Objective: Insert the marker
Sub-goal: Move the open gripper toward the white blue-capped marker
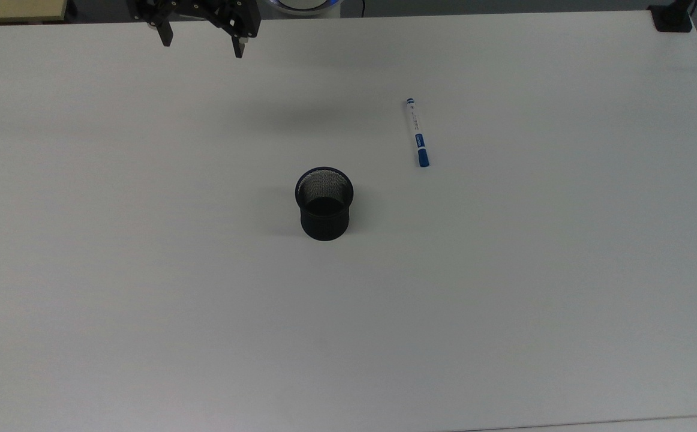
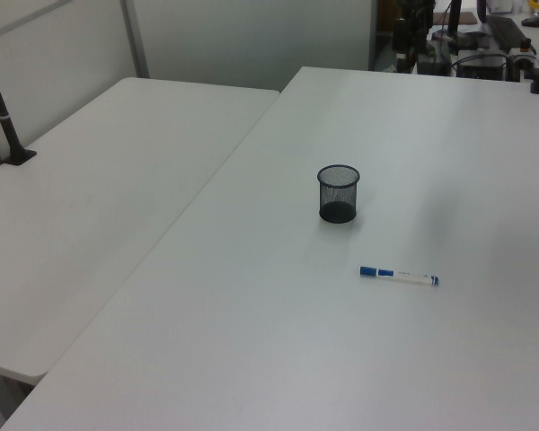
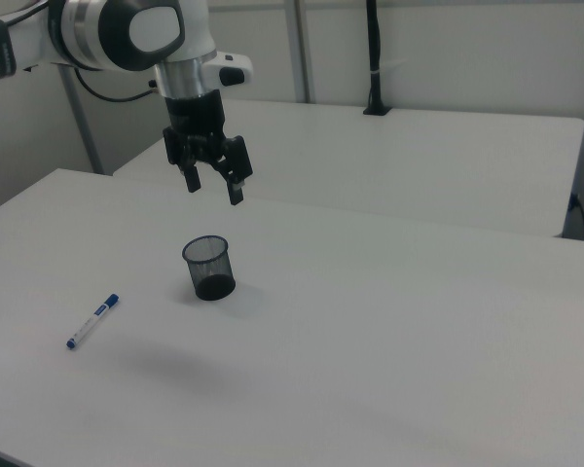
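The marker (image 1: 417, 132) lies flat on the white table, white barrel with a blue cap at its near end in the top view; it also lies in the left view (image 2: 399, 276) and the right view (image 3: 91, 321). A black mesh cup (image 1: 324, 203) stands upright near the table's middle (image 2: 339, 193) (image 3: 209, 268), with nothing visible inside. My gripper (image 1: 203, 48) hangs open and empty high above the table, at the top view's upper left, far from the marker. In the right view the gripper (image 3: 212, 187) hovers above and behind the cup.
A second white table (image 2: 99, 189) adjoins at the left view's left. A black clamp base (image 1: 672, 18) sits at the top view's far right corner. Black posts (image 3: 374, 58) (image 2: 2, 117) are clamped to the neighbouring table. Equipment (image 2: 485, 49) crowds the far end.
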Available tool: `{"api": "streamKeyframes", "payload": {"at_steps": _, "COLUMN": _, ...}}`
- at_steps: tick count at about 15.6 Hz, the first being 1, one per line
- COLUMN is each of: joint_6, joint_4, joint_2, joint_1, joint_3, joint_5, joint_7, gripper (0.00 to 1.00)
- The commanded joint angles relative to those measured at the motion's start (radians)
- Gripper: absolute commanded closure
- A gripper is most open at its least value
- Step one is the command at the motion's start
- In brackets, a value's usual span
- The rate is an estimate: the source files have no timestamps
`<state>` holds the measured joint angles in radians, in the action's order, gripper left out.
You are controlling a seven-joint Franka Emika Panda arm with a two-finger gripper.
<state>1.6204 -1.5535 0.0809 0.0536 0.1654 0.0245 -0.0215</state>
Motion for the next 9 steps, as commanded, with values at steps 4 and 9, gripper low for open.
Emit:
{"api": "streamKeyframes", "payload": {"at_steps": 4, "joint_6": -0.007, "joint_4": 0.024, "joint_2": 0.019, "joint_1": 0.019, "joint_3": 0.0, "joint_5": -0.002, "joint_7": 0.006, "gripper": 0.0}}
{"api": "streamKeyframes", "payload": {"at_steps": 9, "joint_6": -0.102, "joint_4": 0.026, "joint_2": 0.016, "joint_1": 0.025, "joint_3": -0.009, "joint_5": -0.002, "joint_7": 0.006, "gripper": 0.0}}
